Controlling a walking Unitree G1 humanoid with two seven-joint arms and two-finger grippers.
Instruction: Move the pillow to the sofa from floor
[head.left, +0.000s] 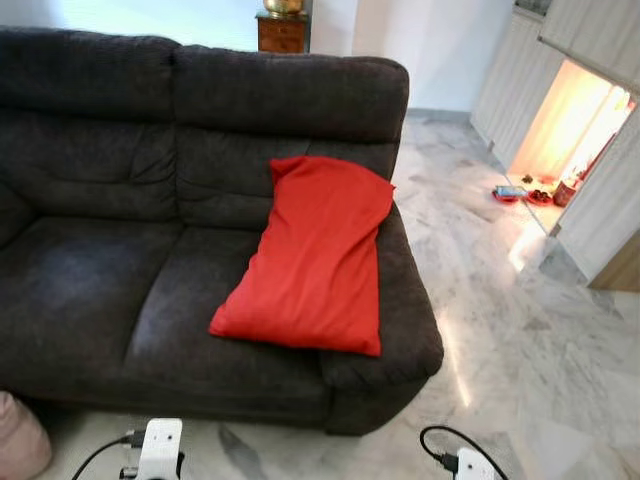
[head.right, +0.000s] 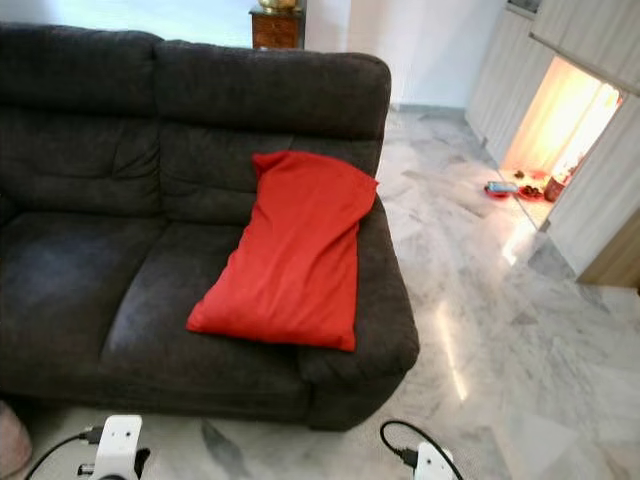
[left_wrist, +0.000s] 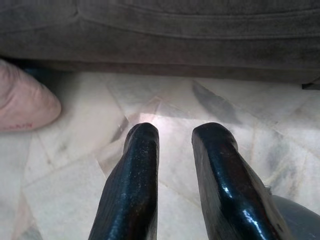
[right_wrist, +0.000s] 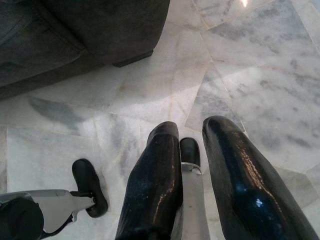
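A red pillow (head.left: 315, 255) lies on the right seat of the dark grey sofa (head.left: 90, 290). Its top leans against the backrest and its right side rests on the armrest. Both arms hang low in front of the sofa, away from the pillow. My left gripper (left_wrist: 175, 135) points at the marble floor by the sofa's base, fingers slightly apart with nothing between them. My right gripper (right_wrist: 192, 132) hangs over the floor near the sofa's front right corner (right_wrist: 130, 45), also slightly open and empty.
A pale pink cushion (left_wrist: 22, 100) lies on the floor at the sofa's front left. Marble floor (head.left: 520, 330) stretches to the right. A lit doorway (head.left: 575, 120) with small items (head.left: 510, 192) on the floor is at the far right, and a wooden cabinet (head.left: 282, 30) stands behind the sofa.
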